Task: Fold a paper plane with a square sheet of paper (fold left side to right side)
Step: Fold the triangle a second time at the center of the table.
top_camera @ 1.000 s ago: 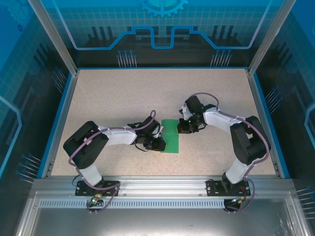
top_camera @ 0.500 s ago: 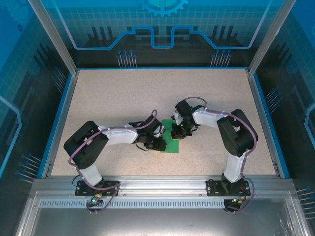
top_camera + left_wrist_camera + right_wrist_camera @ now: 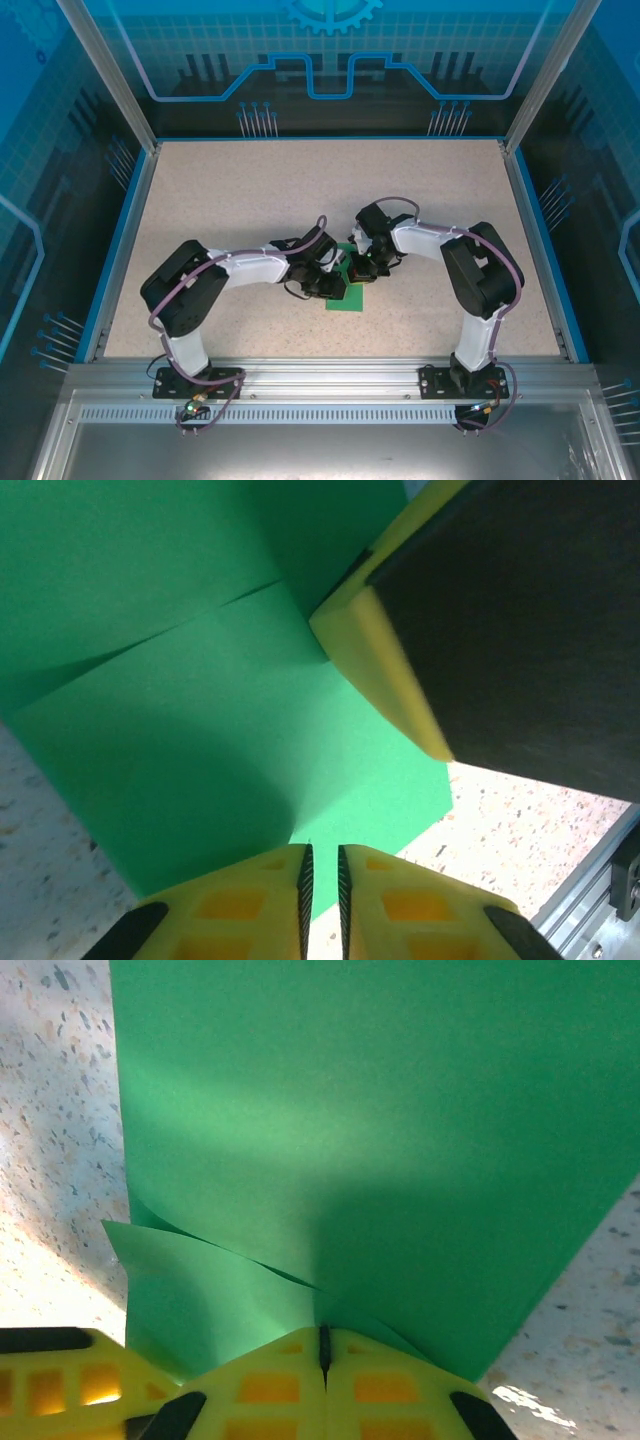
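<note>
The green square sheet of paper [image 3: 347, 300] lies folded at the table's middle, largely covered by both grippers. My left gripper [image 3: 336, 285] hovers over its left part. In the left wrist view its fingertips [image 3: 322, 865] stand a narrow slit apart above the sheet [image 3: 200, 720], with nothing pinched between them. My right gripper [image 3: 362, 269] is shut, its tips [image 3: 323, 1345] down on the sheet's [image 3: 380, 1110] upper layer. A lower layer [image 3: 190, 1290] peeks out to the left. The right gripper's yellow finger [image 3: 385, 670] shows in the left wrist view.
The speckled beige table [image 3: 240, 200] is walled by a blue rim [image 3: 125, 240] and see-through panels. An aluminium rail [image 3: 330, 375] runs along the near edge where the arm bases are bolted. The two grippers stand very close together over the paper.
The right gripper has swung left from the sheet's right side onto it, then held still. The left gripper has slid right and up over the sheet, and its jaws have narrowed slightly.
</note>
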Controlling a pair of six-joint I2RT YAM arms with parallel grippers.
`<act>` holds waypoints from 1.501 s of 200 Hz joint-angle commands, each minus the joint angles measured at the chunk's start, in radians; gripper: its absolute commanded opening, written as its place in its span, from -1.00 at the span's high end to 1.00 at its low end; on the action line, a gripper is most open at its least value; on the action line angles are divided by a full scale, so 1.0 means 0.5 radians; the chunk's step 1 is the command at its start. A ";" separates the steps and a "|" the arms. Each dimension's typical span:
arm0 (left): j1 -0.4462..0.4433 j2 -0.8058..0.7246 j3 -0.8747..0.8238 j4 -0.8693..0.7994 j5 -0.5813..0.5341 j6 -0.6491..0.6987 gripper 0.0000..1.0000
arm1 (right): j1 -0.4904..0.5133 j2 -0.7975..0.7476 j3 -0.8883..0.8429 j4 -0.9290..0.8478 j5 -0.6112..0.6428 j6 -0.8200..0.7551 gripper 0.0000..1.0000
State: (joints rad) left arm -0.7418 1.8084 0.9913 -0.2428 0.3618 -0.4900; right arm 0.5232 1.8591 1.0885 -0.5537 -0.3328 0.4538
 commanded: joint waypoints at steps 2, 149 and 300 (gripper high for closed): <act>-0.009 0.046 0.053 0.027 0.126 0.045 0.67 | 0.001 0.055 0.001 -0.099 0.088 -0.019 1.00; 0.075 -0.079 -0.277 0.070 0.045 -0.088 0.75 | -0.024 0.078 -0.007 -0.186 0.168 -0.059 1.00; 0.228 -0.511 -0.687 0.028 0.082 -0.099 0.73 | -0.054 -0.134 -0.069 0.045 -0.030 -0.035 0.96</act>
State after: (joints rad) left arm -0.6594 1.6039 0.6693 -0.1005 0.4004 -0.5510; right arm 0.5163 1.8565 1.0859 -0.5716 -0.3416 0.4282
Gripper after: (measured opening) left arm 0.117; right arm 0.045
